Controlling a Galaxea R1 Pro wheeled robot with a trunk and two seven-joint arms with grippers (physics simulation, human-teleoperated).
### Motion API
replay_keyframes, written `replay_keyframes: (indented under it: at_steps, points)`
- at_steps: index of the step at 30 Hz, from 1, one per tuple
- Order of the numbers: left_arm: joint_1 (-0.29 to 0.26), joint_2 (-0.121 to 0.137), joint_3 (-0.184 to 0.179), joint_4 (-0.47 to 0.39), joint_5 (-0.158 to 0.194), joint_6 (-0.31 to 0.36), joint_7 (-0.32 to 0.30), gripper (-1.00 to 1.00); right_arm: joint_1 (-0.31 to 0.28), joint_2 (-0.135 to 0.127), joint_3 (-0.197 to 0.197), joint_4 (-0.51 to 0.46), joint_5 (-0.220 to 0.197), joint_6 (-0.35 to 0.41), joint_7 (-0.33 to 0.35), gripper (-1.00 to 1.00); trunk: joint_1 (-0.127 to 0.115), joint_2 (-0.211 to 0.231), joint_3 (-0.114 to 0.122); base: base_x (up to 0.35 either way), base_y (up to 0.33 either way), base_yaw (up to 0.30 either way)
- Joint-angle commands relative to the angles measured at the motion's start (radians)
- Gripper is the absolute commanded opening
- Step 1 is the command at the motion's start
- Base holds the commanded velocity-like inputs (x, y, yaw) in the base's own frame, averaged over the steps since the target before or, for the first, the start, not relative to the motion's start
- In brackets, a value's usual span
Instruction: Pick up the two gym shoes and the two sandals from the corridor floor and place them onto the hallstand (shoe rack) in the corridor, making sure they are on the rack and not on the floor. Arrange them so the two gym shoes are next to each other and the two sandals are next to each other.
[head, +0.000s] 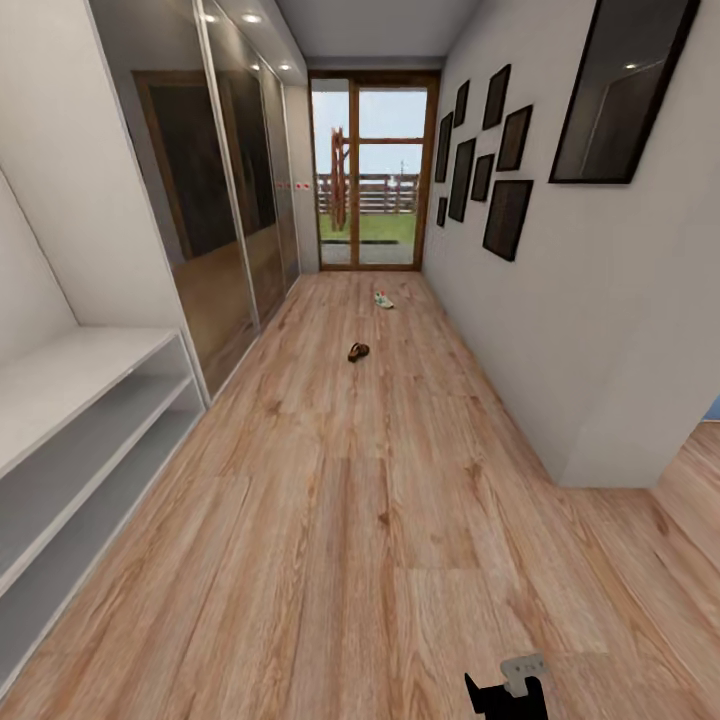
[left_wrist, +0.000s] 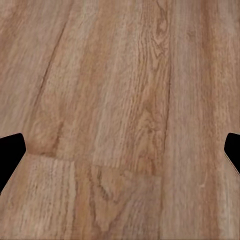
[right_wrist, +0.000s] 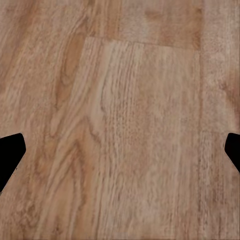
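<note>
Wood-grain corridor floor; brown sandal, white gym shoe.

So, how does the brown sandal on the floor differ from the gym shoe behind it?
The sandal is dark brown; the gym shoe is pale with a green touch. The sandal lies nearer the robot, near the middle of the corridor; the gym shoe lies farther, closer to the glass door. Both rest on the wood floor, off the hallstand.
</note>
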Motion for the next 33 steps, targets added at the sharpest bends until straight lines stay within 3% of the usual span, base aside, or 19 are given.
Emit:
replay_keyframes:
  at_steps: [1,33]
  points:
    - [-0.001,0.0,0.003,0.001,0.009,0.001,-0.01,1.0,-0.001,0.002,-0.005,0.001,0.009,-0.003,0.001,1.0,0.0,0.0,-0.001,0.34,0.0,0.0]
    - [-0.001,0.0,0.003,0.0,0.009,0.001,-0.01,1.0,-0.001,0.003,-0.005,0.001,0.009,-0.003,-0.002,1.0,0.0,0.0,-0.001,0.34,0.001,0.0]
